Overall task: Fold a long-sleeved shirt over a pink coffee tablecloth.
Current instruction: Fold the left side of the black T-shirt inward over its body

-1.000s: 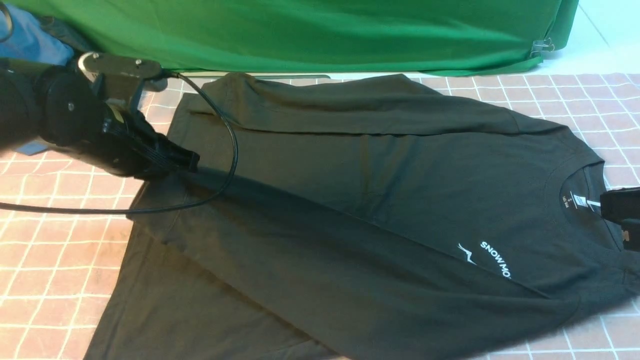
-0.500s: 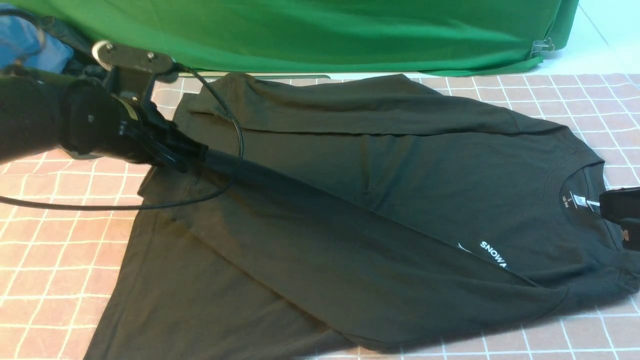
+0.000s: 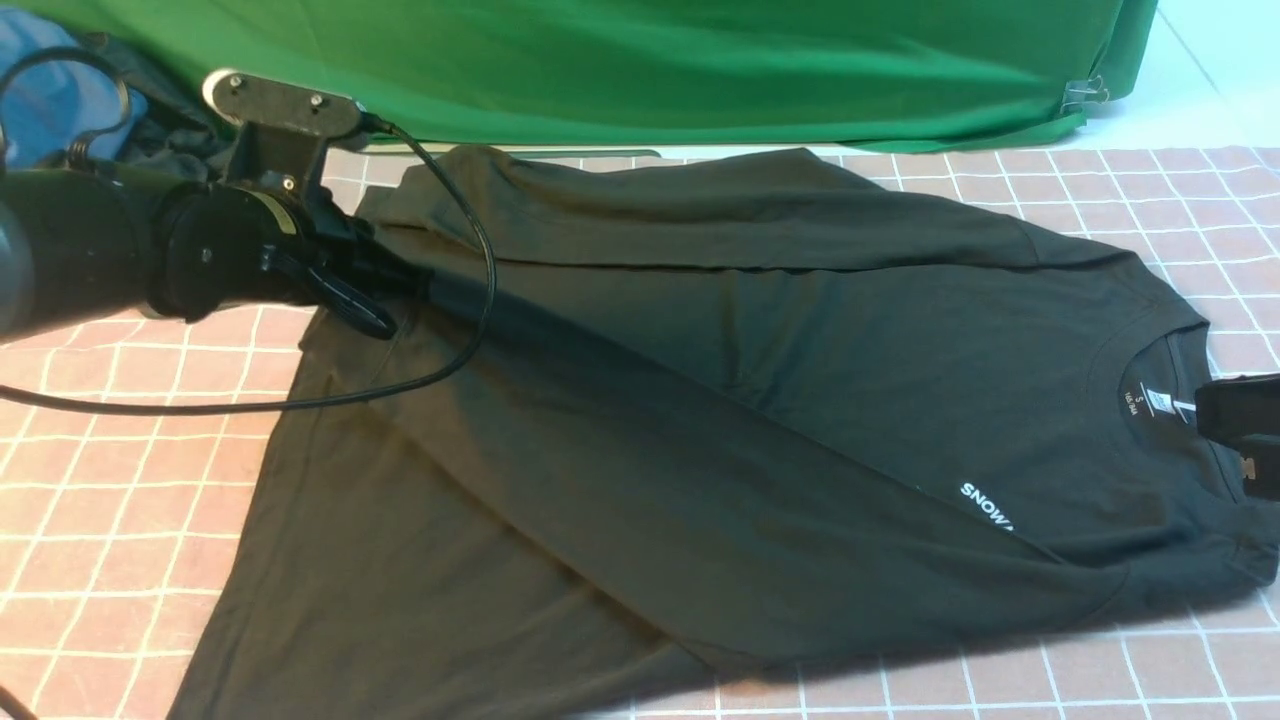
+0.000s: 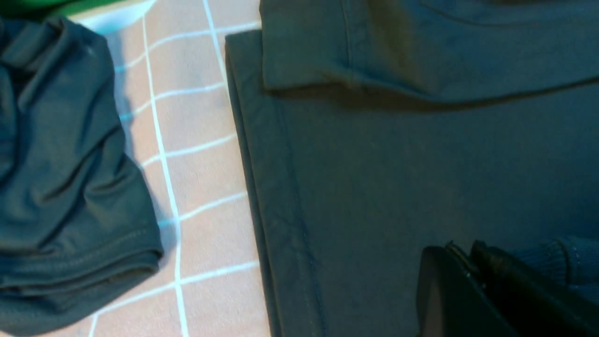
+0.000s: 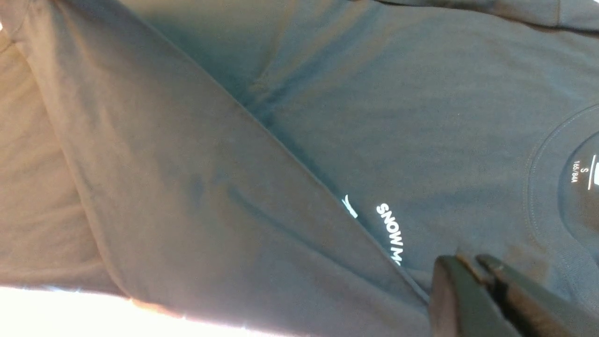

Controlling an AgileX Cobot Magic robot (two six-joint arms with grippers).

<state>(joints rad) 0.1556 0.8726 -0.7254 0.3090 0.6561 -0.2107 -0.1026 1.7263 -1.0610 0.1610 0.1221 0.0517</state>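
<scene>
The long-sleeved shirt (image 3: pixel 760 380) lies spread on the pink coffee tablecloth (image 3: pixel 130 500), chest up, its collar towards the robot's right and its hem towards the left. One sleeve (image 3: pixel 750 210) is folded flat along the far edge of the shirt. The other sleeve runs as a taut diagonal band across the body, from the near shoulder up to the far hem corner, and covers most of the white chest print (image 3: pixel 985 505), of which only "SNOW" and part of another letter show.

The left gripper (image 3: pixel 400 285) hangs over that far hem corner with its jaws pressed together on the end of the diagonal sleeve; in the left wrist view the ribbed cuff (image 4: pixel 566 262) bulges out just beside the closed fingers (image 4: pixel 449 281). A black cable (image 3: pixel 440 350) loops from the left wrist across the hem end of the shirt.

The right gripper (image 3: pixel 1215 420) sits at the collar, just beside the white neck label (image 3: pixel 1158 402). Its jaws are pressed together; whether any cloth is caught between them cannot be told.

Beyond the hem, apart from the shirt, a crumpled dark grey-green garment (image 4: pixel 61 178) rests on the tablecloth, with a blue garment (image 3: pixel 60 100) next to it. A green backdrop cloth (image 3: pixel 650 70) hangs past the shirt's far edge.
</scene>
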